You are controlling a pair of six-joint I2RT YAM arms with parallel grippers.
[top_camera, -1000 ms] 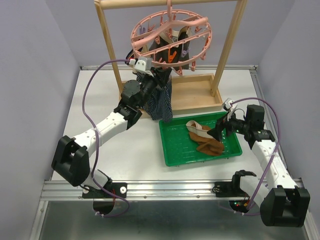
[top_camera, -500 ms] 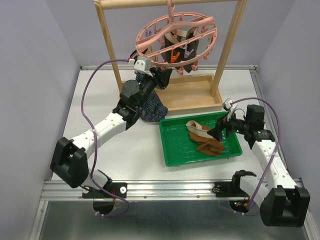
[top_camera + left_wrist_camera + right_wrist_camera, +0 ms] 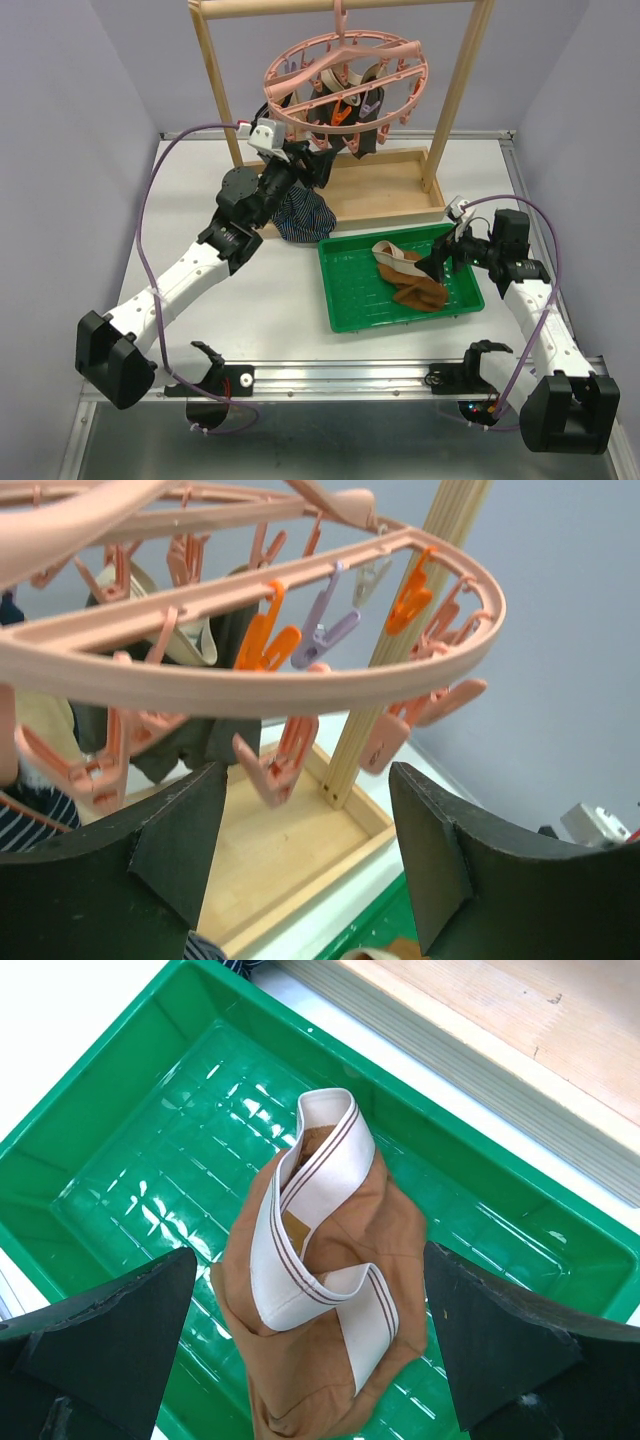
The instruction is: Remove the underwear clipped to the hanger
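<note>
Pink plastic makes up the one hanger [image 3: 345, 70], a round ring hooked to the top bar of the single wooden frame [image 3: 213, 90]. Pink, orange and purple clips dangle from its rim. Dark pieces and a beige piece of underwear [image 3: 322, 112] hang clipped under it. They overlap, so I cannot tell their exact number.

Two more pieces are off the ring. One navy striped underwear [image 3: 302, 215] lies heaped against the front edge of the frame's base, just beside the far left corner of the one green tray [image 3: 345, 290]. One brown underwear [image 3: 410, 280] with a beige waistband sits crumpled in the tray's middle. The left third is bare green.

Two arms are at work. The left gripper [image 3: 305, 780] is raised just under the ring's rim. Its fingers are spread wide with nothing between them, and clips hang close ahead. The right gripper [image 3: 308, 1255] hovers over the brown piece with its fingers parted, not touching it.

White table [image 3: 250, 300] shows left of and in front of the tray. Walls close in along both sides.
</note>
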